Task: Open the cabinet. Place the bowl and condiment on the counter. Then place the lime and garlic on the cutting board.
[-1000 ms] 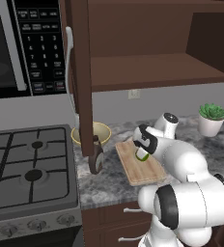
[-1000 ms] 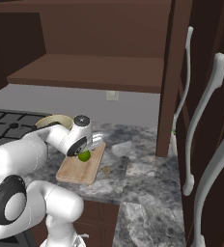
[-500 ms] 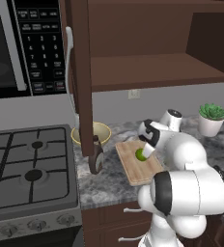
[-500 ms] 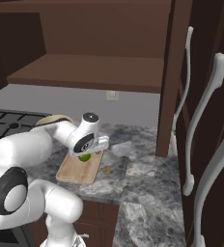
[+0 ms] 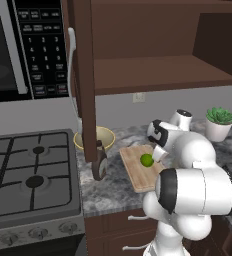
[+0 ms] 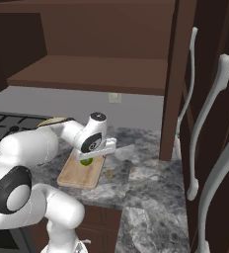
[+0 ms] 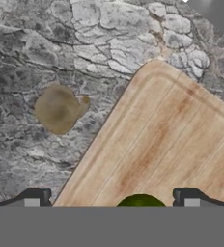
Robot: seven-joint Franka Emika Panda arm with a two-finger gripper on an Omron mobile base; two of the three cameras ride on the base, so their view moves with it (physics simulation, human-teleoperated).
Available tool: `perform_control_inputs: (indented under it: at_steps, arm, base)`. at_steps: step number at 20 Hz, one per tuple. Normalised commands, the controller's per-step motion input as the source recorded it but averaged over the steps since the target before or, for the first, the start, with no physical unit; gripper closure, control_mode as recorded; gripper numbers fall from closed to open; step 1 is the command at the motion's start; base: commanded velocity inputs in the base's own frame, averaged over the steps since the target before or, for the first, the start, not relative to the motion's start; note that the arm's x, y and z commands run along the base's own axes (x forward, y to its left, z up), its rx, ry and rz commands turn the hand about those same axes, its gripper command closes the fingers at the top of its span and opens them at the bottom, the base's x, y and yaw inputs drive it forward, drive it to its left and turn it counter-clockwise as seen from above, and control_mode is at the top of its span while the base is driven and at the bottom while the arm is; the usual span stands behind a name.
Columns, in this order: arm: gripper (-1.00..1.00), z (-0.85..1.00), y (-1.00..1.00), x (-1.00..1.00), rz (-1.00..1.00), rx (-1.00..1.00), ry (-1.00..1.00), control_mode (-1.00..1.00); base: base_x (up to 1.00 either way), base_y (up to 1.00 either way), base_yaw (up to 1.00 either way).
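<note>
The green lime lies on the wooden cutting board, near its middle. My gripper hovers just above it, open, with the lime low between the wide-apart fingertips and touching neither. The garlic sits on the grey counter just off the board's edge; from the right base it is a small tan lump. A yellow bowl stands on the counter left of the board. A dark condiment bottle stands in front of the bowl.
The open cabinet door hangs over the counter between stove and board. A gas stove is at the left, with a microwave above it. A potted plant stands at the far right. More tall cabinet doors line the right side.
The wrist has swung rightward and turned above the board. The lime stays at the same spot on the board.
</note>
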Motion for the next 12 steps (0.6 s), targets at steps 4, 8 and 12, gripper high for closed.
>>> perform_control_inputs:
  at_steps: [4,8,12]
  arm:
    - [-1.0,0.08,-0.03,0.0,-0.19,-0.08,0.01,-1.0]
    - [-1.0,0.07,-0.03,-0.01,-0.18,-0.06,0.01,-1.0]
    - [-1.0,0.05,-0.07,-0.1,-0.17,-0.01,0.02,-1.0]
  base:
    - [0.0,0.0,0.0]
    - [0.0,0.0,0.0]
    - [0.0,0.0,0.0]
